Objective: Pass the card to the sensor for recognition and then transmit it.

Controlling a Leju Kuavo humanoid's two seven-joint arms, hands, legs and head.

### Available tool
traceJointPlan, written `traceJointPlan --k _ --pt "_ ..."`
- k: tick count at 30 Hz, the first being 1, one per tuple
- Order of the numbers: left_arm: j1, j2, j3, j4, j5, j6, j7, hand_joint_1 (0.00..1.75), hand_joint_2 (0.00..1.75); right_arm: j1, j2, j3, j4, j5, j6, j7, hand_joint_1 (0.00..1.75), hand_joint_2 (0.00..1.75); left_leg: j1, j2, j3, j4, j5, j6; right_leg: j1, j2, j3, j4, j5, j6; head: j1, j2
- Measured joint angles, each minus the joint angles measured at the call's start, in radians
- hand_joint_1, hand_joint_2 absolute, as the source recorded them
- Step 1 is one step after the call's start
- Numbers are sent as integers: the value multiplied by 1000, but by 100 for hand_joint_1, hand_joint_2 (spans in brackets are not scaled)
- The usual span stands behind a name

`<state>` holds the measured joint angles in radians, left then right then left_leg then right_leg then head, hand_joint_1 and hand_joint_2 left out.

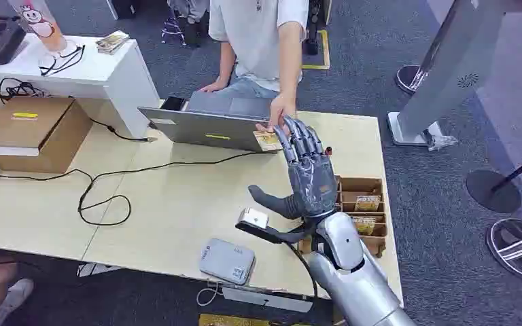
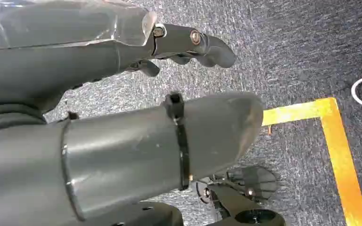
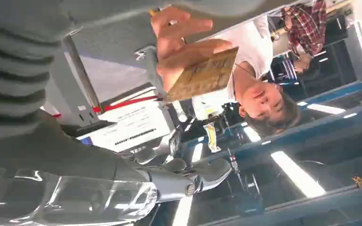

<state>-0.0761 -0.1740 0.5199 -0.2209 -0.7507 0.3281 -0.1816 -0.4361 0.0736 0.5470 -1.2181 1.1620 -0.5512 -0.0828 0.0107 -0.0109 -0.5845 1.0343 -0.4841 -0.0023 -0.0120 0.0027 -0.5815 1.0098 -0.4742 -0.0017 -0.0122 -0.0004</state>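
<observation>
- The card (image 1: pixel 268 140), tan with small print, is at the far side of the table (image 1: pixel 177 197), pinched in a person's hand (image 1: pixel 280 111) just in front of the laptop (image 1: pixel 207 125); in the right wrist view the card (image 3: pixel 202 75) is gripped by the person's fingers alone.
- The right hand (image 1: pixel 306 170) is raised over the table, palm turned toward the robot's left, fingers straight and stretched forward, their tips right by the card and the person's hand; the thumb sticks out sideways. It is released and holds nothing.
- The left hand (image 2: pixel 179 42) hangs over grey carpet with a yellow tape line (image 2: pixel 330 136), its fingers open and holding nothing.
- Below the right hand's thumb a small white camera (image 1: pixel 253 218) sits on a black bracket fixed to the right wrist, its cable running toward the table's near edge.
- A grey flat device (image 1: pixel 226 260) lies near the table's front edge, just beside the camera.
- A wooden compartment tray (image 1: pixel 363 197) with more cards stands to the right of the right hand, partly hidden by the silver forearm.
- A black cable (image 1: pixel 102 197) loops across the table's left half, and a cardboard box (image 1: pixel 30 132) sits at the far left.
</observation>
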Motion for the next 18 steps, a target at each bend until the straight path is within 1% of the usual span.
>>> traceJointPlan --k 18 --pt "2 0 -1 0 3 2 -6 0 0 2 0 0 0 26 10 13 0 175 0 0 0 0 0 0 0 0 0 0 0 0 0 0"
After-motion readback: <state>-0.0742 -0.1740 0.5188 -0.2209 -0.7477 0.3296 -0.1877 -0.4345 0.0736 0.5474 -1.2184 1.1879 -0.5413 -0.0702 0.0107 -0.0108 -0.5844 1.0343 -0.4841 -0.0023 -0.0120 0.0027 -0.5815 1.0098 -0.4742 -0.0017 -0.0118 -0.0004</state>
